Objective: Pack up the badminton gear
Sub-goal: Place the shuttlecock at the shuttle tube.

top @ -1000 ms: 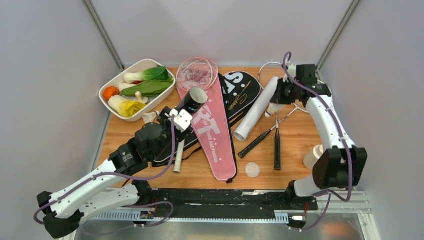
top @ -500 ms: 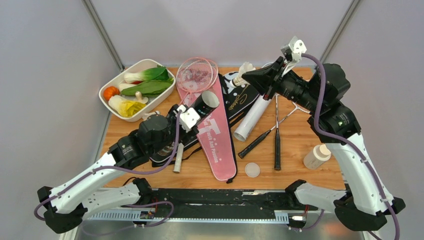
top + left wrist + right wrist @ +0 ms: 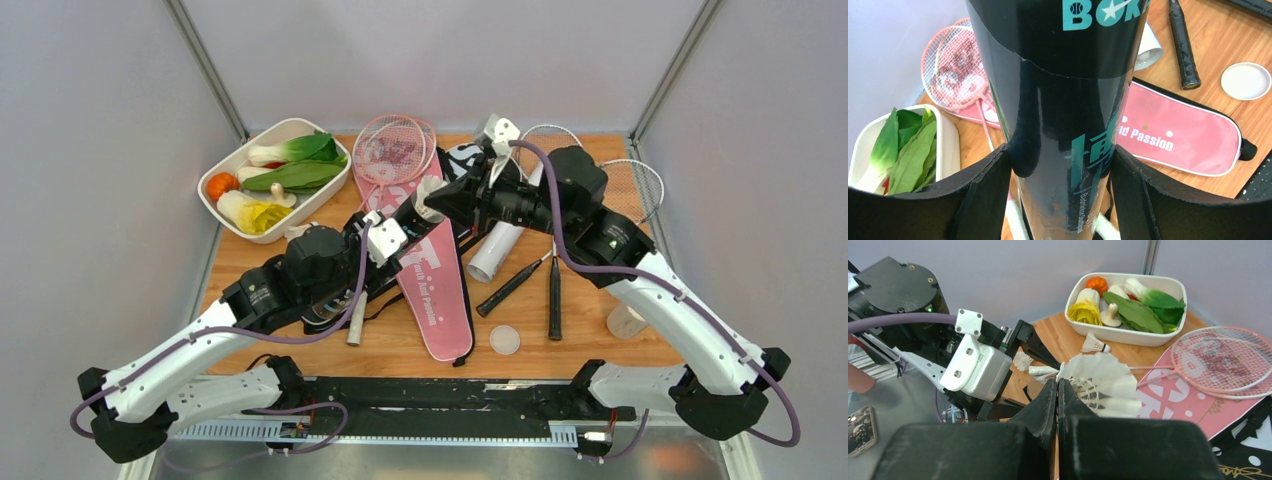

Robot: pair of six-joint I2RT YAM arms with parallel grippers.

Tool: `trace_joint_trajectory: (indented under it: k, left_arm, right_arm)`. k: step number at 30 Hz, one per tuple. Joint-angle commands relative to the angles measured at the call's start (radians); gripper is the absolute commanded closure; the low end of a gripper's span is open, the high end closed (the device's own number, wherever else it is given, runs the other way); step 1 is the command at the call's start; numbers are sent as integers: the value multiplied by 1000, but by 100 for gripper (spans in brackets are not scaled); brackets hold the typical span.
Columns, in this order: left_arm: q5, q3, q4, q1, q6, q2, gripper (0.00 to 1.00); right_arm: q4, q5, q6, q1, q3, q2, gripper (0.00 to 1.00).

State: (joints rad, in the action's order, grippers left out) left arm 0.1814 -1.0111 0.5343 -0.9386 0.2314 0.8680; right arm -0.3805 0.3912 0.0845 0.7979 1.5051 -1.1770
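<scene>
Swinging in from the far right corner, the right arm now reaches leftward across the middle of the table, and the left arm has nudged its load slightly right to meet it.

At far left sits the white dish of vegetables (image 3: 1108, 337), with a loose shuttlecock (image 3: 297, 235) just beside its near corner. Next comes the left gripper (image 3: 1060, 155), jaws spread wide and clamped on both sides of the black tube (image 3: 1058, 100), which tilts up and to the right above the pink cover (image 3: 440, 300). Behind it lie the pink rackets (image 3: 393, 148), heads on the cover's far end.

The right gripper (image 3: 1058, 385) is pinched fully together on the feather skirt of a white shuttlecock (image 3: 1103, 380), holding it at the tube's raised mouth. Whether it has entered cannot be told.

The right arm hangs over the black cover (image 3: 458, 160) and hides the far end of the white tube (image 3: 495, 255). Two silver rackets (image 3: 553, 300) lie just right of that tube, handles toward the near edge. A round white lid (image 3: 505, 340) lies near the handles, and a small bottle (image 3: 625, 322) is half hidden behind the right forearm.
</scene>
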Motion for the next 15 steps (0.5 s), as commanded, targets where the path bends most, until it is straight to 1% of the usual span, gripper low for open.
trace_joint_trajectory:
  k: [1,5,8,13,15]
  left_arm:
    - [-17,-51,-57,3,-17,-26,100]
    - [-8,-46,-62,2,-17,-36,100]
    - [0,-37,-77,3,-18,-49,100]
    - [-72,19,-171,2,20,-97,100]
    - [-70,38,-194,3,29,-107,100]
  right_arm:
    - [65,-59,5,41,-31,0,100]
    - [81,-81,18,58,-49,4,100]
    - [81,-82,73,58,-72,0,100]
    - [81,6,136,59,-107,-27,100]
    - [81,39,150,58,-111,-35,100]
